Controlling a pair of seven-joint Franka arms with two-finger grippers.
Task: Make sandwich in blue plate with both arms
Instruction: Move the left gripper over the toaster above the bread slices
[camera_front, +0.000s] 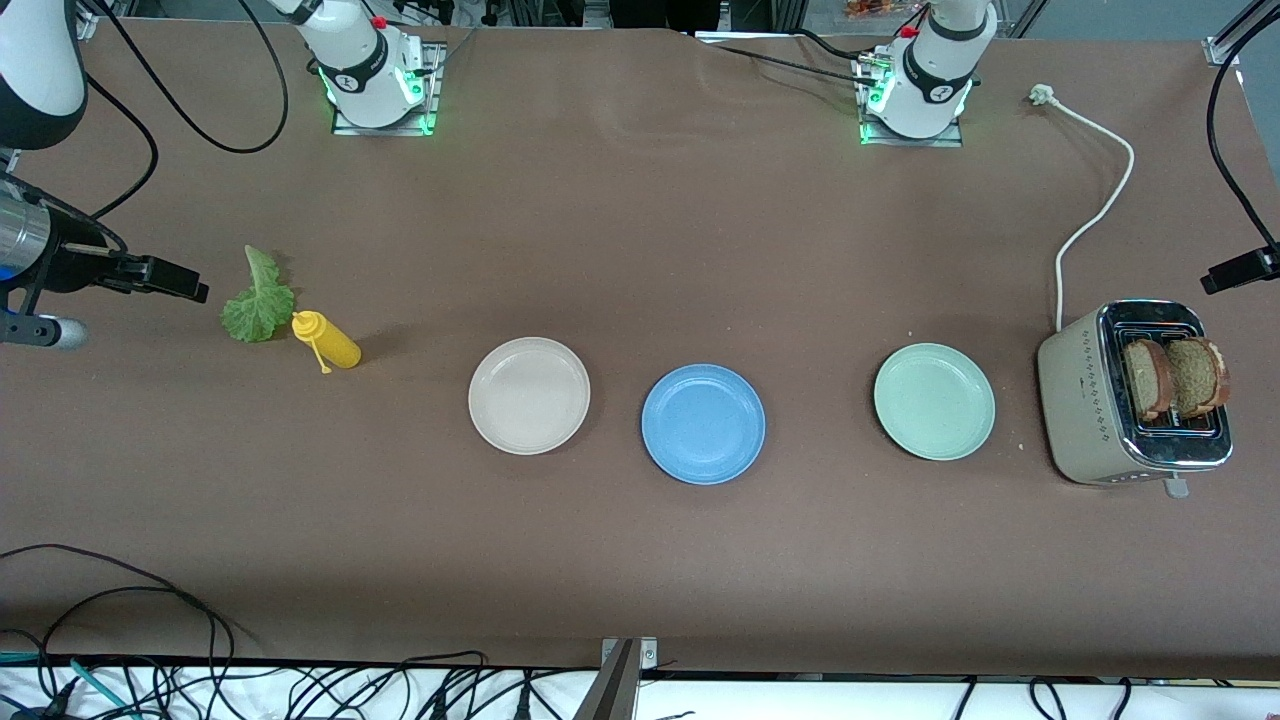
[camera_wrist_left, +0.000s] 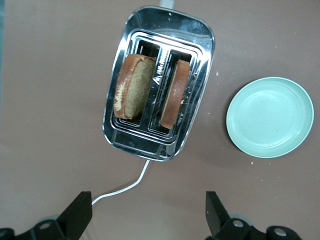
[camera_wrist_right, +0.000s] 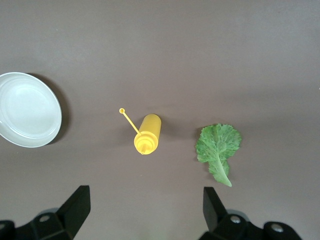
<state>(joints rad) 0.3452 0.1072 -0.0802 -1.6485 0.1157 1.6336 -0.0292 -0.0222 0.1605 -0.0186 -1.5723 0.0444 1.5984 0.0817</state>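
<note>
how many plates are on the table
3, in a row across the table: the cream-white plate toward the right arm's end, the blue plate in the middle, the pale green plate beside the toaster. None looks hidden.

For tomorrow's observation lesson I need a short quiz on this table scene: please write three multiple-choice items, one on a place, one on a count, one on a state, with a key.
1. Where does the round mid-blue plate lie?
A. between the cream-white plate and the pale green plate
B. beside the toaster
C. under the lettuce

2. How many brown bread slices stand in the silver two-slot toaster?
A. one
B. two
C. four

3. What is the state of the yellow plastic squeeze bottle?
A. standing upright
B. held by a gripper
C. lying on its side on the brown table

Key:
1 A: the front view shows the three plates in a row, blue in the middle.
2 B: the left wrist view shows one slice in each slot.
3 C: it lies flat beside the ruffled green lettuce leaf, both grippers apart from it.
</note>
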